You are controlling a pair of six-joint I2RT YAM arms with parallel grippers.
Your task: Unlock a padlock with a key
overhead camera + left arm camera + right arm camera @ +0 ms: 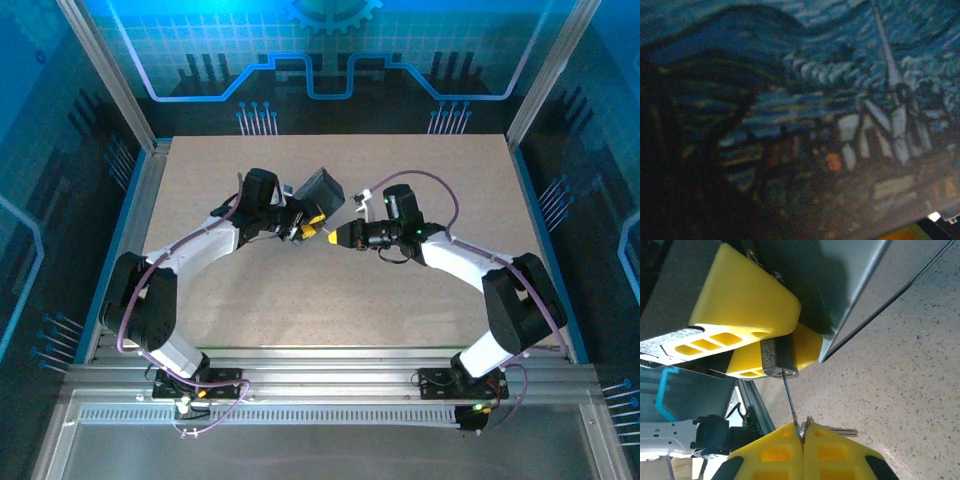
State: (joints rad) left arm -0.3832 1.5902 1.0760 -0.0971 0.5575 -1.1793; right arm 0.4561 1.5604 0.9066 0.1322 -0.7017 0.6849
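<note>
Speckled beige table (400,300), blue-lit enclosure around it, both arms meeting mid-table. In the right wrist view the left gripper (805,332) is partly closed, and the padlock (780,357) sits between its yellow fingers and looks clamped. The tin (850,280) is right behind it, and its painted face sits close up against the left wrist camera. The right gripper (802,440) is fully closed on the key (791,405). The thin stem runs from the fingertips up to the padlock's near face. We judge the tip is at or in the keyhole, but we can't tell how deep. A flat silvery bit also juts sideways at the fingertips, possibly the key's head. We read the step in hand as seat, then turn. We want the stem square to the lock face before any push, since it's thin and will bend under side load. We push along the stem only, until it stops, then roll the right wrist about the stem axis with low torque. The pinch area on the key is tiny, so we expect slip. If the fingers rotate and the stem doesn't, we regrip rather than force it. The left side should just hold rigid so the padlock body can't spin with the key. We can't see the shackle from here, so we'd confirm the unlock in another view.
</note>
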